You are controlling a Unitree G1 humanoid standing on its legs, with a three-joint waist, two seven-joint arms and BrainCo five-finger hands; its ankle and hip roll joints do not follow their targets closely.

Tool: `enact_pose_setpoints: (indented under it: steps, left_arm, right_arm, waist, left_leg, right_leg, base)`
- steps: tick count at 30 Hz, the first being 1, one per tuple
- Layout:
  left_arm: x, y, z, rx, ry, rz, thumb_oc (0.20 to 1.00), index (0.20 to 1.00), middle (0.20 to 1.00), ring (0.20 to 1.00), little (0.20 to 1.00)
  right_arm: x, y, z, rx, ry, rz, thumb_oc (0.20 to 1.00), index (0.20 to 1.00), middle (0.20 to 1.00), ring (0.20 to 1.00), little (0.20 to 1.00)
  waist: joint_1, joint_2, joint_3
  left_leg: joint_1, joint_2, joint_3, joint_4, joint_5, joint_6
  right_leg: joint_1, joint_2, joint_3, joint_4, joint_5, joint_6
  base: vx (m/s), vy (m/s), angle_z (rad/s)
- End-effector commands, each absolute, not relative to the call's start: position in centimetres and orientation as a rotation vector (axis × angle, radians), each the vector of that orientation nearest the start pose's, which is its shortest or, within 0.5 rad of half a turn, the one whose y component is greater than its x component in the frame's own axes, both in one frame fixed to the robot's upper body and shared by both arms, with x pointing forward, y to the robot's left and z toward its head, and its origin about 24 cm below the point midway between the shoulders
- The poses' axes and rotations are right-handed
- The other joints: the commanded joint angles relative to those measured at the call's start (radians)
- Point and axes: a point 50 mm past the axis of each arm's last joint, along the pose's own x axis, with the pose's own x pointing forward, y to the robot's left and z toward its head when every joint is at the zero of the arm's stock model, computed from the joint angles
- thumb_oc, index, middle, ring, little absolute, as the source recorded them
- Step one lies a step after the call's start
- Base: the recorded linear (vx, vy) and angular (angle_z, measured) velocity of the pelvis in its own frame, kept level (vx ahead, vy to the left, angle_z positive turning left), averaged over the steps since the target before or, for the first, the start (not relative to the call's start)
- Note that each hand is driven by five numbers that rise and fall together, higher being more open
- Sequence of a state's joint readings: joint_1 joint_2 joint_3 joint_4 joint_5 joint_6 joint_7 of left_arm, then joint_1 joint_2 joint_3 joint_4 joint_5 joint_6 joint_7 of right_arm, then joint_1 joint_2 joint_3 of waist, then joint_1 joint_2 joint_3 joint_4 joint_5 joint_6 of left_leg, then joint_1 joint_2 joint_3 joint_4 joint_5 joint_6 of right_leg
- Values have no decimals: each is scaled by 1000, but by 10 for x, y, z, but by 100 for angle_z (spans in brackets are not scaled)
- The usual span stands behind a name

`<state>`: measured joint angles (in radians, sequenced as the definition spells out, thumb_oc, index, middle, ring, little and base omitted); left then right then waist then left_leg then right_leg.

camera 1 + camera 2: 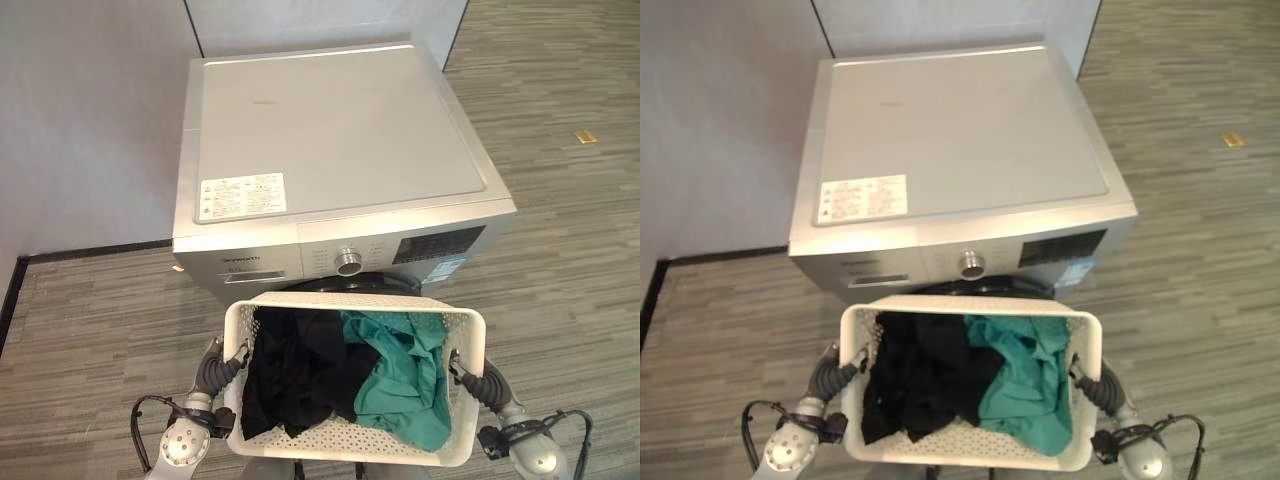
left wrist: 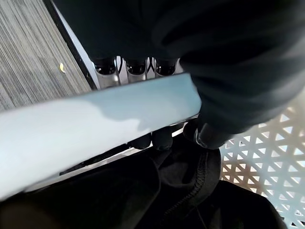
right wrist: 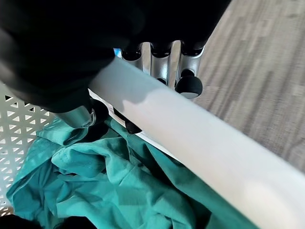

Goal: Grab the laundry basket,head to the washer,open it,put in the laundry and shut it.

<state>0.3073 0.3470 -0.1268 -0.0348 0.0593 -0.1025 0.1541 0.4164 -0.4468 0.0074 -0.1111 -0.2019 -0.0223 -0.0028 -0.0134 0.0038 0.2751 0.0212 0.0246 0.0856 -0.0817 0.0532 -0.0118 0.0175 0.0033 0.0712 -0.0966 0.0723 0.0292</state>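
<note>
In front of the robot: a silver washer [image 1: 340,170] is stood against a grey wall, on striped grey floor.
Washer: the door is hidden below the basket, so its state cannot be told; a round knob [image 1: 348,262] and a dark display panel [image 1: 438,244] are seen on the front edge.
Basket [image 1: 460,340]: a white perforated laundry basket is held up just before the washer front, slightly tilted, its far rim near the knob.
Laundry: black clothes [image 1: 290,375] are piled on the left side, green clothes [image 1: 405,375] on the right, both inside the basket.
Left hand [image 2: 143,69]: fingers are curled over the basket's left rim, thumb on the inner side; the rim is clamped.
Right hand [image 3: 162,59]: fingers are hooked over the right rim, thumb on the inner side; the rim is gripped.
Step in hand: the approach looks nearly finished; the basket is best set down level, clear of the door's swing, before a hand is freed.
Writing: a white sticker [image 1: 242,195] with small print is seen on the lid; nothing on it can be read.
</note>
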Motion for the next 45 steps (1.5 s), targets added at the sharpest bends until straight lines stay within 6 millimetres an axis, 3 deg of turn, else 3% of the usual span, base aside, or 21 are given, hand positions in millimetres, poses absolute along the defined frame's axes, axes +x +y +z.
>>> enact_pose_setpoints:
  steps: [1,2,3,4,5,10,16,22,26,30,34,39,41,42,45]
  left_arm:
    - [217,252,61,594,-128,241,200,200,200,200,200]
    - [231,242,83,594,-246,249,200,200,200,200,200]
    - [232,242,84,596,-250,250,200,200,200,200,200]
    - [238,237,99,591,-319,245,200,200,200,200,200]
    - [239,230,125,600,-450,247,200,200,200,200,200]
    - [236,224,156,644,-590,237,200,200,200,200,200]
    - [219,228,172,651,-631,180,200,200,200,200,200]
    - [216,235,175,702,-618,193,200,200,200,200,200]
    - [212,234,187,694,-674,198,200,200,200,200,200]
    - [205,230,204,621,-750,169,200,200,200,200,200]
    - [208,224,213,586,-793,135,200,200,200,200,200]
    - [234,209,222,453,-795,18,200,200,200,200,200]
    - [258,198,232,430,-795,-22,200,200,200,200,200]
    - [260,197,234,432,-802,-21,200,200,200,200,200]
    - [308,167,241,379,-712,-121,200,200,200,200,200]
  right_arm:
    - [167,-269,41,-819,149,-21,200,200,200,200,200]
    - [174,-266,51,-838,83,-47,200,200,200,200,200]
    - [175,-266,51,-837,80,-51,200,200,200,200,200]
    - [179,-262,59,-853,38,-34,200,200,200,200,200]
    - [183,-257,81,-908,-71,-31,200,200,200,200,200]
    - [177,-259,112,-924,-178,-55,200,200,200,200,200]
    - [162,-271,123,-900,-179,-132,200,200,200,200,200]
    - [150,-276,128,-922,-160,-152,200,200,200,200,200]
    - [143,-282,137,-961,-174,-208,200,200,200,200,200]
    - [141,-284,150,-1032,-217,-240,200,200,200,200,200]
    - [152,-284,159,-1063,-272,-247,200,200,200,200,200]
    - [180,-285,174,-1090,-361,-283,200,200,200,200,200]
    - [203,-287,183,-1062,-401,-312,200,200,200,200,200]
    - [205,-288,184,-1060,-405,-319,200,200,200,200,200]
    - [240,-293,208,-1054,-440,-361,200,200,200,200,200]
  waist:
    - [5,-50,-22]
    - [-5,-68,0]
    - [-7,-67,2]
    - [-14,-64,0]
    - [-24,-34,-22]
    - [-56,-23,-42]
    - [-78,-28,-56]
    - [-99,-33,-63]
    - [-117,-42,-69]
    - [-125,-38,-75]
    - [-121,-35,-87]
    - [-97,-27,-111]
    - [-79,-20,-129]
    - [-79,-21,-124]
    - [-60,-20,-141]
  left_leg:
    - [-90,44,-30,152,-125,-22]
    - [-110,53,33,250,-150,-28]
    - [-126,55,29,274,-160,-27]
    - [-101,48,21,298,-217,-29]
    - [-12,15,-65,240,-260,-24]
    - [17,-19,-110,198,-267,5]
    - [31,-44,-69,195,-278,36]
    - [57,-50,-39,193,-302,53]
    - [74,-56,-16,197,-317,67]
    - [94,-63,-1,202,-332,82]
    - [115,-68,16,193,-338,92]
    - [139,-76,17,178,-335,99]
    - [145,-79,3,168,-329,97]
    - [144,-79,1,165,-327,97]
    - [144,-78,-26,158,-314,88]
  right_leg:
    - [-23,-74,-63,11,-50,60]
    - [-46,-114,-115,31,-31,63]
    - [-51,-114,-118,35,-33,64]
    - [-75,-118,-128,52,-27,71]
    - [-114,-98,-124,68,-15,81]
    - [-120,-113,-97,90,-9,82]
    - [-131,-137,-75,101,17,100]
    - [-130,-134,-48,97,25,121]
    - [-136,-133,-23,99,35,134]
    - [-138,-130,-6,105,46,148]
    - [-139,-126,9,108,52,161]
    - [-126,-136,12,100,59,166]
    - [-116,-147,1,88,63,167]
    - [-116,-148,-1,86,63,167]
    - [-104,-154,-15,73,65,162]
  base:
    - [-336,-26,63]
    - [-249,3,75]
    - [-332,44,89]
    - [-197,174,65]
    - [-174,219,34]
    - [-81,149,21]
    - [-48,116,-10]
    - [2,81,-16]
    - [-4,49,-20]
    - [-5,60,-17]
    - [27,39,-23]
    - [43,12,-12]
    - [55,-16,5]
    - [54,-47,15]
    - [31,-61,28]
